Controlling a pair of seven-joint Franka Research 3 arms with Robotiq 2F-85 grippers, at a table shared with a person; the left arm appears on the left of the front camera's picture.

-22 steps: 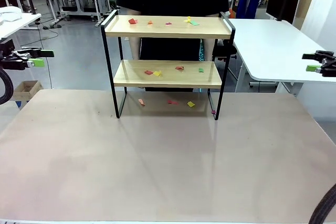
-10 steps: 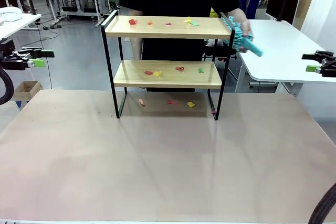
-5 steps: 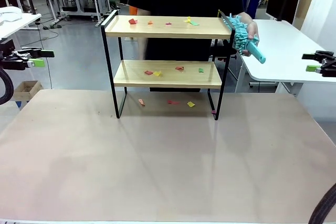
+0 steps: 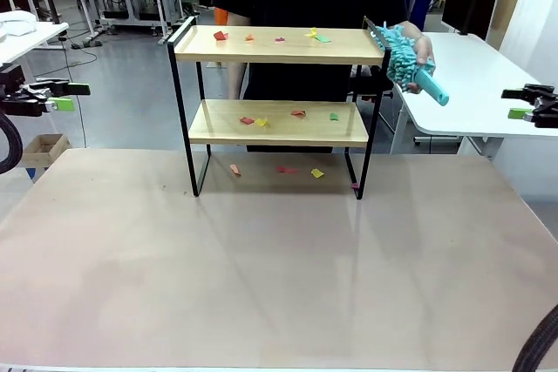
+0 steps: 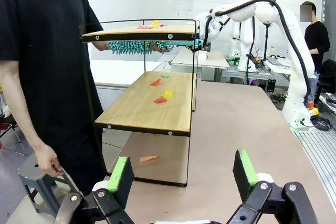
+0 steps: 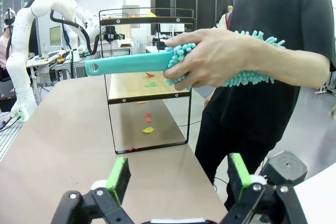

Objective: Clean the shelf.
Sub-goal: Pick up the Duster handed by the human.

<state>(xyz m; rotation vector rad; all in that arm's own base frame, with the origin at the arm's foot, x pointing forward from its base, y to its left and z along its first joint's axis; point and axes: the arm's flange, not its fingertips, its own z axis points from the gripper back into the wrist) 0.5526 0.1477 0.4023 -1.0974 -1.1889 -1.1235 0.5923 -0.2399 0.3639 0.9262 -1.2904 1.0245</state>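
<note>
1. Shelf (image 4: 279, 58) stands at the far middle of the table (image 4: 261, 285), with scraps (image 4: 261, 121) on both boards and on the table beneath the shelf.
2. The person's hand (image 4: 422, 54) is clamped round a teal duster (image 4: 401, 48) at the shelf's top right corner. A fast sweep leftward could fling scraps off the far or left edge onto the floor.
3. If the duster snags on the frame, it may shove or tip the light shelf.
4. Jaws gape empty on the left gripper (image 5: 182, 170) and right gripper (image 6: 177, 176), out at the table's sides. Reaching in now risks striking the hand.
</note>
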